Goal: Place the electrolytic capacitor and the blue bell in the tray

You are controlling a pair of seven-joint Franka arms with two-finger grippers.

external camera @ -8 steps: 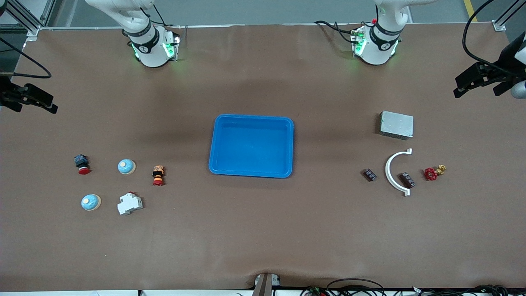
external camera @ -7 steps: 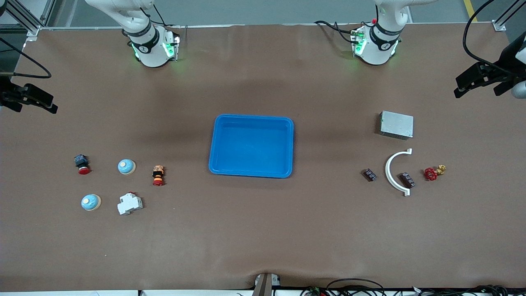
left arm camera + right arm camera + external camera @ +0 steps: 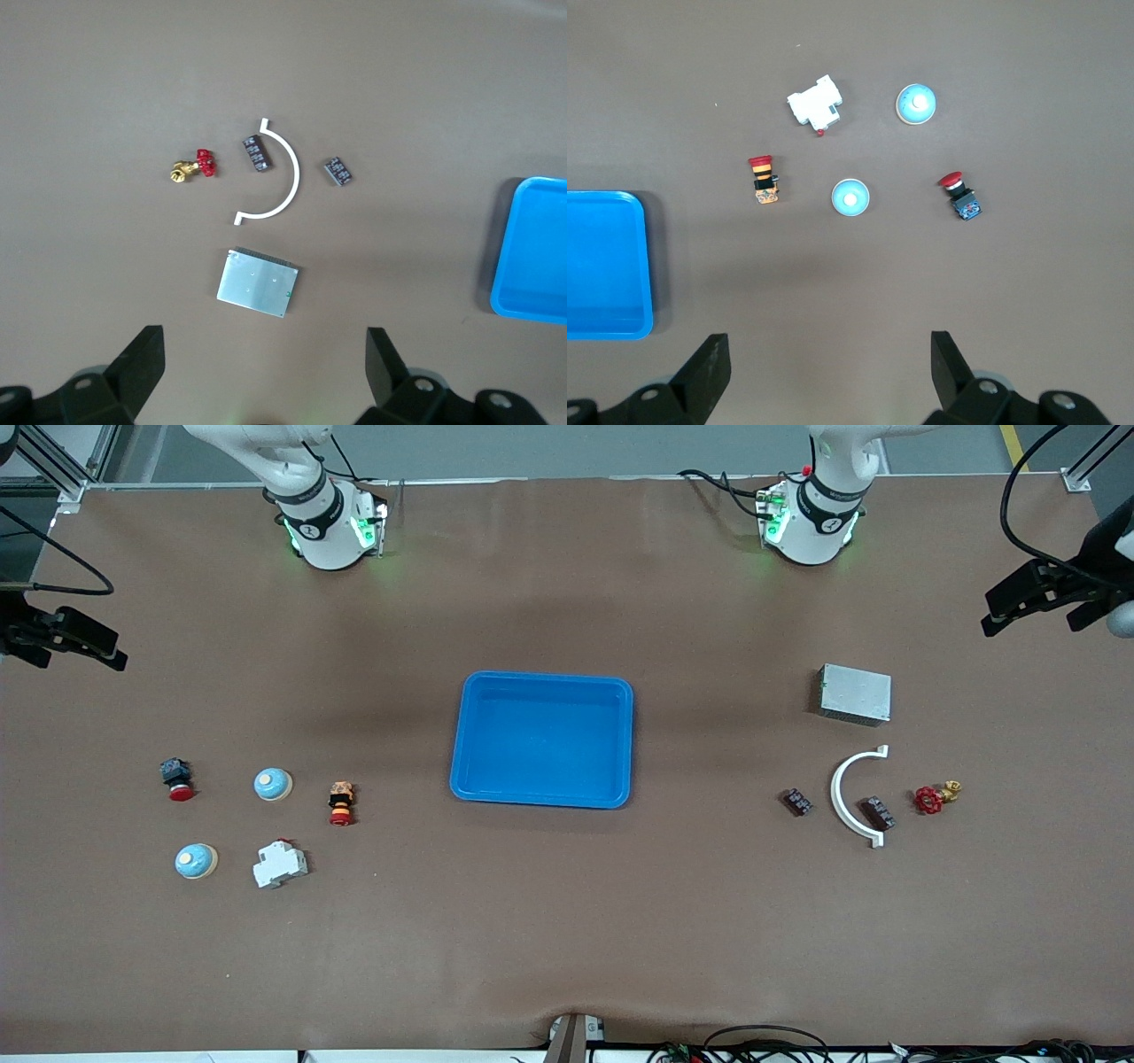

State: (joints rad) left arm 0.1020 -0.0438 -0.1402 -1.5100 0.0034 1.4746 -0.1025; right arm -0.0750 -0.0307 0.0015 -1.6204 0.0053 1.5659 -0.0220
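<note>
Both grippers hung high with their fingers spread wide and nothing between them: the left gripper (image 3: 261,372) over the table's edge at the left arm's end, the right gripper (image 3: 828,372) over the edge at the right arm's end. We saw both arms waiting, folded back from their bases.

We found the tray (image 3: 542,740), a shallow glossy blue plastic rectangle with rounded corners and a raised rim, lying bare in the middle of the brown table (image 3: 567,921). Toward the right arm's end sat two blue bells, smooth domes with pale buttons on top: one bell (image 3: 273,784) lay closer to the tray, the other bell (image 3: 195,861) nearer the front camera. Around them lay two red-capped push buttons (image 3: 341,803) and a white blocky breaker (image 3: 280,864). Toward the left arm's end we saw two small dark ribbed components (image 3: 797,802), a white curved bracket (image 3: 852,795), a red-handled brass valve (image 3: 935,796) and a grey metal box (image 3: 855,693).
</note>
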